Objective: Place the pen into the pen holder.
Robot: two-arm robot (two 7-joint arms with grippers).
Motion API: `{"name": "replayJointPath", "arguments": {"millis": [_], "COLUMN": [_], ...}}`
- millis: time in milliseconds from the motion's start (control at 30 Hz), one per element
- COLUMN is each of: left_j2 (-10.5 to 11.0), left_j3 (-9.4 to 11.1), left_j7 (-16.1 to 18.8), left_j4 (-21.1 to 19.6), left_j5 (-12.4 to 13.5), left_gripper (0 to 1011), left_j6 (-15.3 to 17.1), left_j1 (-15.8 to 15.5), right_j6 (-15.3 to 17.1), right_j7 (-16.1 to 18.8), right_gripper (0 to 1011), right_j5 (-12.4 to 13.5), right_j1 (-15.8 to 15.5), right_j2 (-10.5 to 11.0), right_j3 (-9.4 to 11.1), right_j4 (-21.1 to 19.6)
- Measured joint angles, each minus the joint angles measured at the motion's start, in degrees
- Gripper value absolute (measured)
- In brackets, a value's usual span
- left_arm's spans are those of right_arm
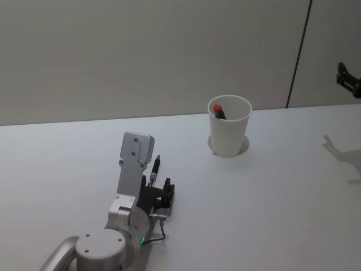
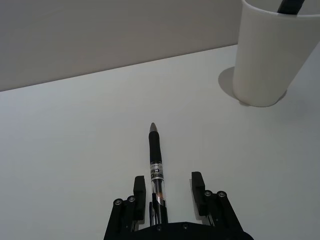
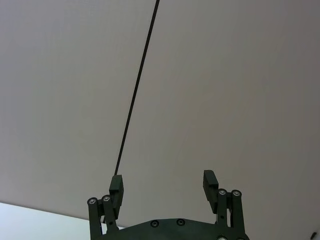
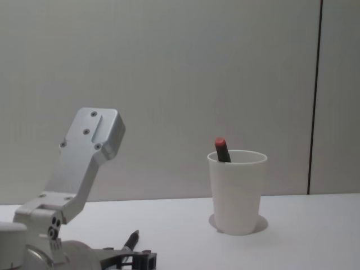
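Left gripper point(image 2: 169, 179) low on table point(image 1: 271, 203), fingers point(image 2: 140, 187) spread astride the pen point(image 2: 155, 160) for pickup, perhaps grazing it; pen holder point(image 1: 229, 125) well apart. Right gripper point(image 3: 164, 176) parked, fingers apart.

**Camera Placement**

Head view: high, angled down on the bench point(image 1: 271, 214); pen holder point(image 1: 229, 132) right of centre.
Chest view: low, level across the bench toward the wall point(image 4: 169, 84).
Left wrist view: close over the bench, past the left gripper point(image 2: 170, 186); pen holder at upper right.
Right wrist view: past the right gripper point(image 3: 164, 181), facing the wall.
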Motion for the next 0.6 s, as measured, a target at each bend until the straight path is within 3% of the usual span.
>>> {"name": "replayJointPath", "arguments": {"millis": [333, 500, 600], "left_j2": [0.0, 0.0, 0.0], "left_j3": [0.0, 0.0, 0.0], "left_j7": [0.0, 0.0, -0.01], "left_j4": [-0.04, -0.06, -0.09], "left_j5": [0.03, 0.05, 0.05], "left_gripper": [876, 979, 902], "left_j6": [-0.08, -0.1, -0.12], "left_j1": [-0.01, -0.01, -0.01], "right_j6": [0.0, 0.0, 0.0], "right_j7": [0.0, 0.0, 0.0], "right_gripper": [1001, 1001, 1001], "right_j5": [0.0, 0.0, 0.0], "right_j1": [0.0, 0.0, 0.0], "right_j2": [0.0, 0.0, 0.0], "right_j3": [0.0, 0.0, 0.0], "right_j4": [0.0, 0.0, 0.0]}}
